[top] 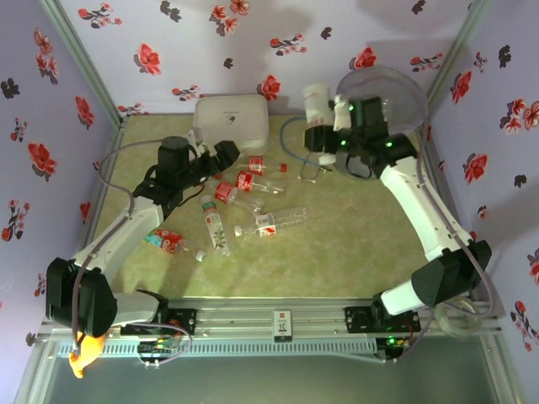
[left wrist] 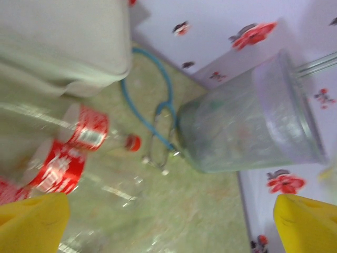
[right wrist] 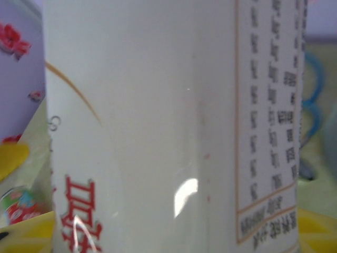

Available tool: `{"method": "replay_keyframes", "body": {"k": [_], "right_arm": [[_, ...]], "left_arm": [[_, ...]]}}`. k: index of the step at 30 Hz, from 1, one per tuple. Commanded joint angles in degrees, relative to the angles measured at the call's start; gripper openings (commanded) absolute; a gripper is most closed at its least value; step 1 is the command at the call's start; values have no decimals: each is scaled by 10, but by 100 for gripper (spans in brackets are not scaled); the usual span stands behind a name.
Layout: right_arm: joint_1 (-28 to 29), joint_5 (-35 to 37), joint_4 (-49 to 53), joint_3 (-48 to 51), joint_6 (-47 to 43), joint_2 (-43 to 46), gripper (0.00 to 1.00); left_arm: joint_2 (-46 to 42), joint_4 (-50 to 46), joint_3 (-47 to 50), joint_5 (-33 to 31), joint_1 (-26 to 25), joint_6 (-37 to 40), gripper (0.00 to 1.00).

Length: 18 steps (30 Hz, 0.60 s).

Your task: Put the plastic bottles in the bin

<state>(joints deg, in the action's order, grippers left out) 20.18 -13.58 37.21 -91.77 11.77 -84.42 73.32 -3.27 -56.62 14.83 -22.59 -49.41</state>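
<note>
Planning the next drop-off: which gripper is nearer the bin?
Right. The right gripper, shut on a white bottle, sits beside the bin; the left gripper, open, hovers farther left, over the red-labelled bottles.

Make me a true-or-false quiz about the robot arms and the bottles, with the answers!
1. The right gripper holds a white bottle. True.
2. The bin lies tipped on its side. False: it stands upright in the far right corner.
3. Several bottles lie on the table. True.
4. The left gripper is squeezing a bottle. False: it is open, with nothing gripped.
5. The white case is inside the bin. False: it sits on the table by the back wall.
</note>
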Motion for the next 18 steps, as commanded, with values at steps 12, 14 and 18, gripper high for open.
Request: {"method": "replay_keyframes", "body": {"k": [12,14,18], "right_arm": [[-130,130,59,-301,-133,-206,56],[-145,128,76,-339,-144,-236,56],[-174,121,87,-392,-160,-287,56]], "left_arm": [[-145,-284,72,-140,1,58,100],[-158,-307,76,-148,2,57,100],[-174,-314,93,-149,5,46,99]]}}
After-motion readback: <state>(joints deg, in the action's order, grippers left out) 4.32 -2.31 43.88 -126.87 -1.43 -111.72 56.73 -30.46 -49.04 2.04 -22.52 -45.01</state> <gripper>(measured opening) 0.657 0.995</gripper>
